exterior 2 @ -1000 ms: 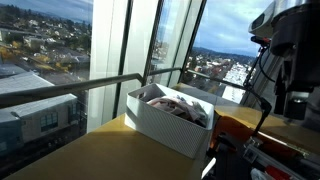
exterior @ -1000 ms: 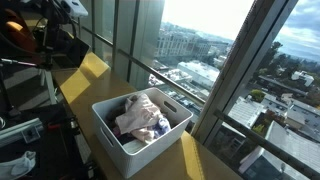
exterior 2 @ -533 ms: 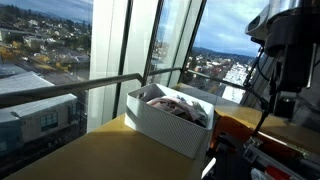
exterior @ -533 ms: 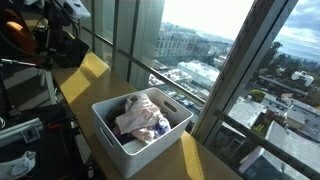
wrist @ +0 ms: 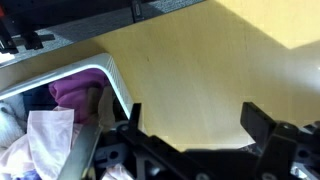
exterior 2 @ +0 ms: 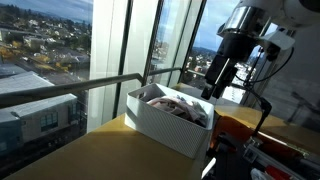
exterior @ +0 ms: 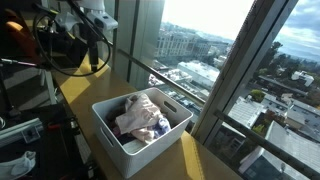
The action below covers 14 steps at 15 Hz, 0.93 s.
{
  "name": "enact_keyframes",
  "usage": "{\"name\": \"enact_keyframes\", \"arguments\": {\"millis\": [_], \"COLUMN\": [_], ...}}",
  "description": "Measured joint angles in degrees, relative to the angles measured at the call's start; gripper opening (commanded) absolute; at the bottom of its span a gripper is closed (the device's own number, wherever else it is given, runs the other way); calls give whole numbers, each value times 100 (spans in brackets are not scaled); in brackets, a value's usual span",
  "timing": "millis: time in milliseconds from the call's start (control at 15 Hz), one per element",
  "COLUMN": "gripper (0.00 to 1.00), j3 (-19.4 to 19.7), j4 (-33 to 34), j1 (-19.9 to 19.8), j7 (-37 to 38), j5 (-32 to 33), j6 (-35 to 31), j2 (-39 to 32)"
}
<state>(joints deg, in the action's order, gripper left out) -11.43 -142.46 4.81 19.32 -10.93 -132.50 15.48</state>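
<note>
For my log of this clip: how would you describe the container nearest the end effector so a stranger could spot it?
Along the tall windows runs a wooden table; on it, close to the glass, sits a white rectangular plastic bin. It is the only container there, heaped with crumpled pink and white clothes, with the open end effector hanging nearby.

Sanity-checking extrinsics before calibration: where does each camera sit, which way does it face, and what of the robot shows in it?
Exterior view: high up, looking down into the white bin of clothes beside the windows; arm and pincer upper left.
Exterior view: near table height, looking across at the bin's side wall toward the windows; arm and pincer upper right.
Wrist view: looks down on the table and bin corner; open pincer fingers along the bottom.
Shared: all three show the bin and the pincer.
</note>
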Motion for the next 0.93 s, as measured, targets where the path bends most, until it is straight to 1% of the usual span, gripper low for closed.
{"name": "enact_keyframes", "arguments": {"millis": [267, 533, 733, 933], "gripper": [100, 100, 100, 100], "j3": [128, 401, 648, 863], "j4": [261, 555, 837, 1209], "j1": [-397, -611, -613, -587], "j7": [180, 504, 675, 706], "j5": [1001, 1847, 2138, 2162], "j6": [-842, -1276, -1493, -1661], "j2": [-684, -1336, -1847, -2416]}}
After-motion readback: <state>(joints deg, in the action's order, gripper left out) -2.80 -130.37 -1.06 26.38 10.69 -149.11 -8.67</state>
